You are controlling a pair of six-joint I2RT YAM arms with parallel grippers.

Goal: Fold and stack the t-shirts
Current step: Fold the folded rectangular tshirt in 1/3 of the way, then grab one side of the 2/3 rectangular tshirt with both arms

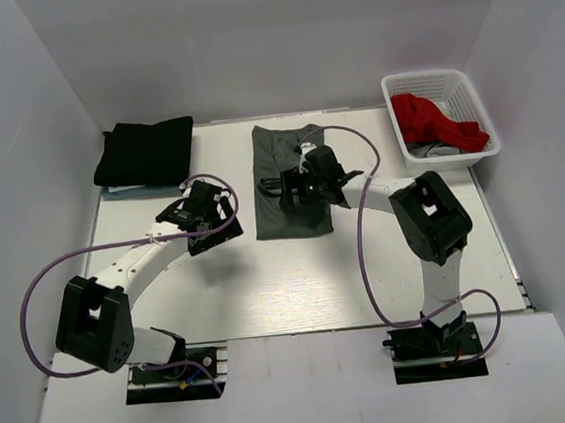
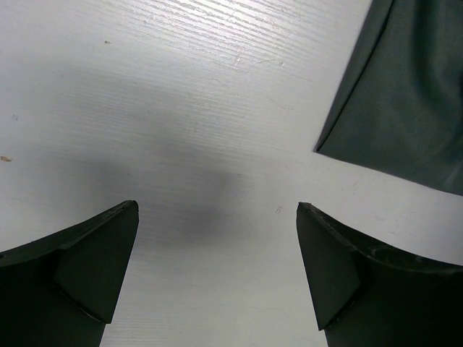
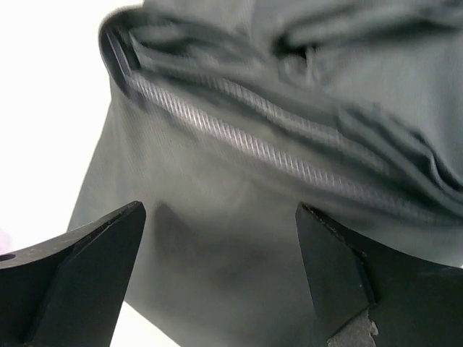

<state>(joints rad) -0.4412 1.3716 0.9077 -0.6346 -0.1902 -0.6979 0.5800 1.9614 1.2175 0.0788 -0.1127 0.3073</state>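
1. the right claw (image 1: 310, 181) hangs over the dark grey t-shirt (image 1: 279, 152), which lies as a long narrow strip mid-worktop. its jaws are spread wide and nothing is pinched between them.
2. the left claw (image 2: 217, 210) is just as wide open and empty, over bare worktop (image 1: 299, 289) just beside the shirt's near corner.
3. risk: the strip looks layered, so a pinch from above may catch only the top ply, and the fold would peel open on lifting.
4. risk: with only one claw on the cloth, a pull would likely drag the whole strip askew on the smooth white board. the left claw probably has to take the corner first.
5. the right wrist view is blurred. it shows a ribbed collar band and soft rumpled folds, thin matte knit that sags and gives no firm edge.
6. the black t-shirt (image 1: 146, 152) sits folded into a thick rectangle at the far left. the red t-shirt (image 1: 433, 119) lies crumpled in the white mesh basket (image 1: 436, 81) at the far right.
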